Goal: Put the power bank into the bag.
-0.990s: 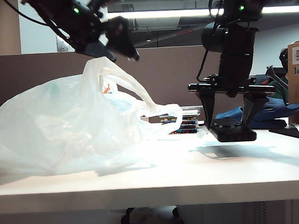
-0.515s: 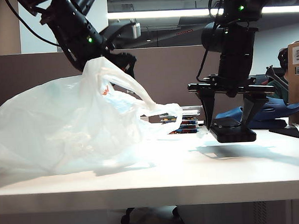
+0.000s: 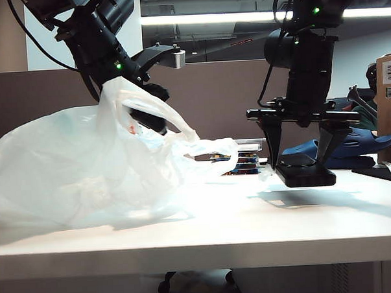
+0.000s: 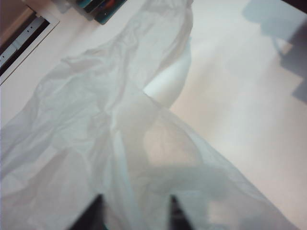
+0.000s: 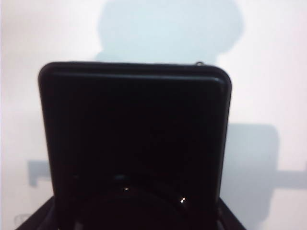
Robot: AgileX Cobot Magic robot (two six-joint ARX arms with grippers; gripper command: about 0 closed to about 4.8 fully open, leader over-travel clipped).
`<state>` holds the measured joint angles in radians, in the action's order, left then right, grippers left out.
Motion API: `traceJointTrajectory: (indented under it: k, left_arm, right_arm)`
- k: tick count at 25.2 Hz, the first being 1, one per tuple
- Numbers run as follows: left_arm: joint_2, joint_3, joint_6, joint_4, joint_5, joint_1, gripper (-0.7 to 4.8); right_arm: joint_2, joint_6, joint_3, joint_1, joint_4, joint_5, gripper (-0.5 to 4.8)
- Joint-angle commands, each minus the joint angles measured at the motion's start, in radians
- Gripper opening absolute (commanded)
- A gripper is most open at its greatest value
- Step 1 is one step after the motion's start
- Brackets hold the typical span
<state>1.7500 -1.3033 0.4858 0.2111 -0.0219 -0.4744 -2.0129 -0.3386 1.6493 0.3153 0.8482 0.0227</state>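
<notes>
The bag (image 3: 86, 171) lies crinkled on the left of the table, one loop handle raised. My left gripper (image 3: 149, 117) sits just behind that handle. In the left wrist view its two dark fingertips stand apart at my left gripper (image 4: 134, 213), with the film of the bag (image 4: 96, 120) lying between them. The power bank (image 3: 306, 174), a flat black slab, hangs level a little above the table on the right, with my right gripper (image 3: 299, 165) shut on its sides. In the right wrist view the power bank (image 5: 134, 134) fills most of the picture, above my right gripper (image 5: 134, 220).
A blue clog (image 3: 358, 146) lies behind the right gripper. A cardboard box (image 3: 390, 105) stands at the far right. A stack of coloured flat items (image 3: 245, 160) sits at the back past the bag's free handle. The table's front edge (image 3: 200, 250) is near the camera.
My left gripper came down from above the bag to its raised handle, and its fingers drew closer together. The handle shifted a little. The right arm and power bank kept still.
</notes>
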Motion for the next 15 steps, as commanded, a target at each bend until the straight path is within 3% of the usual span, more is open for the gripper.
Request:
traceJointTrajectory:
  k: [1, 2, 5, 13, 15]
  left_arm:
    - [-0.003, -0.003, 0.014, -0.003, 0.003, 0.002, 0.19]
    - [-0.003, -0.003, 0.016, -0.003, 0.003, 0.002, -0.08]
    - [-0.003, -0.003, 0.015, -0.010, -0.016, 0.002, -0.06]
    - [-0.005, -0.003, 0.015, -0.044, -0.229, 0.002, -0.06]
    - [-0.005, -0.003, 0.015, -0.051, -0.234, 0.002, -0.06]
  right_arm:
    - [0.011, 0.003, 0.008, 0.002, -0.015, -0.005, 2.38]
    - [0.011, 0.003, 0.008, 0.002, -0.015, -0.013, 2.38]
    - [0.011, 0.005, 0.008, 0.002, -0.014, -0.081, 2.38]
    - [0.012, 0.058, 0.008, 0.004, -0.005, -0.236, 2.38]
    - [0.012, 0.063, 0.008, 0.004, 0.003, -0.282, 2.38]
